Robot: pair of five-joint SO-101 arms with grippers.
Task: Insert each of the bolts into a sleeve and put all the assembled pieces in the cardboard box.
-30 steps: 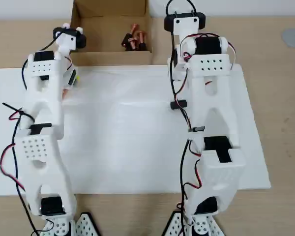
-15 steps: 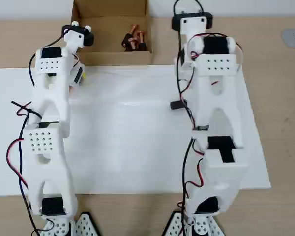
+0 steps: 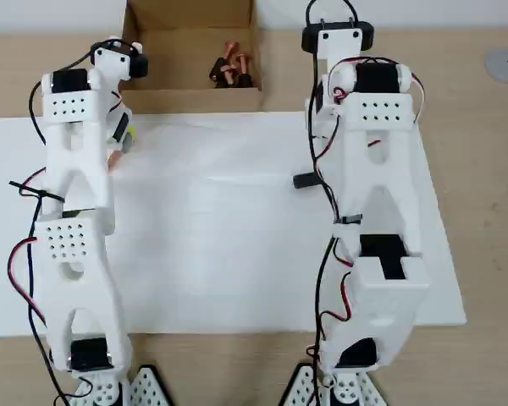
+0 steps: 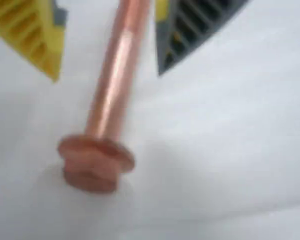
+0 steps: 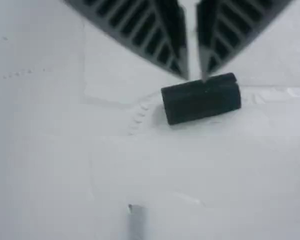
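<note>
The left gripper (image 4: 106,74) has its jaws open around the copper bolt (image 4: 110,95), whose shank runs up between them and is cut off at the frame edge, its flanged head resting on the white sheet (image 5: 65,150). The right gripper (image 5: 195,75) has its jaws drawn almost together and empty, their tips just above the black sleeve (image 5: 201,98), which lies on its side on the sheet. From the high view, the arm hides most of the left gripper, beside the cardboard box (image 3: 190,100).
</note>
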